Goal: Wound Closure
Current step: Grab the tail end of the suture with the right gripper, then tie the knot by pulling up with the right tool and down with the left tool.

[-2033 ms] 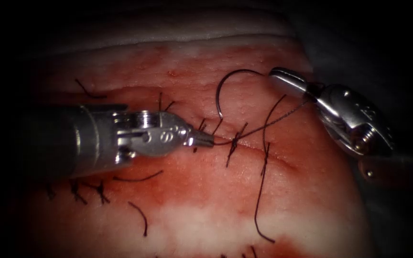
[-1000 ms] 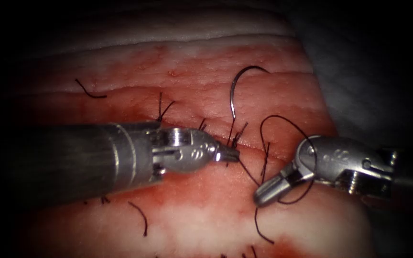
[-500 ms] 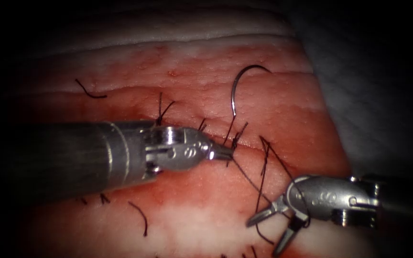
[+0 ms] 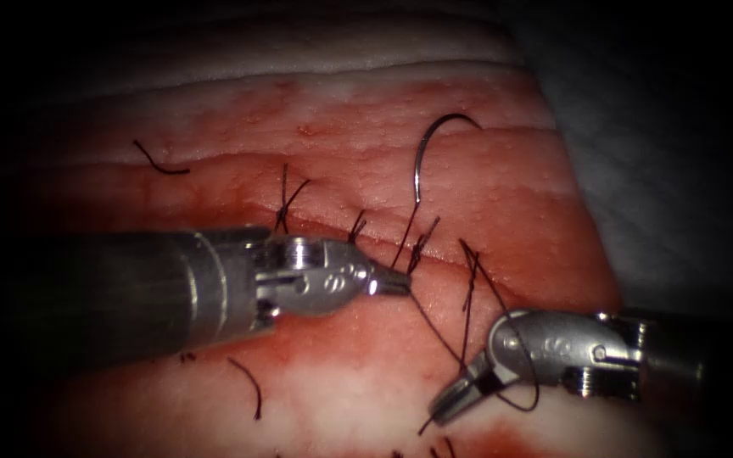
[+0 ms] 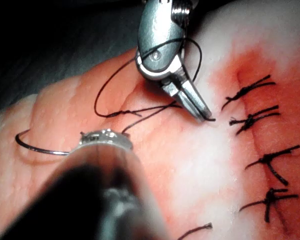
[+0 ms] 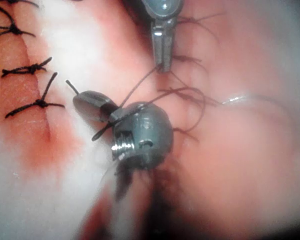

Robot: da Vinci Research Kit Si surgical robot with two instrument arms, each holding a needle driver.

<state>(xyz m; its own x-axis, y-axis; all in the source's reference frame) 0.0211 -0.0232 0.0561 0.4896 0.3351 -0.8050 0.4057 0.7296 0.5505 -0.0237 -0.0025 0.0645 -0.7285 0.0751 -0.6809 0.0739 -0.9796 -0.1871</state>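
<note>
Knot-tying in hand: left tool (image 4: 396,282) clamped on the thread (image 4: 434,326) at the cut (image 4: 502,276); right tool (image 4: 454,400), thread looped round it, has closed on the tail end. Needle (image 4: 424,151) lies free on the tissue (image 4: 341,153), far side. Next calls for steady opposing tension, I judge.

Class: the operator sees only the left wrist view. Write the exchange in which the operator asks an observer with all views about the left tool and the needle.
Operator: The right tool is shut on the thread. What does my left tool hold?
Observer: In the endoscope view it is shut on the thread, beside a stitch.
Operator: My shaft hides part of the needle. Is it held?
Observer: No. The whole needle lies free on the tissue, above the cut.
</note>
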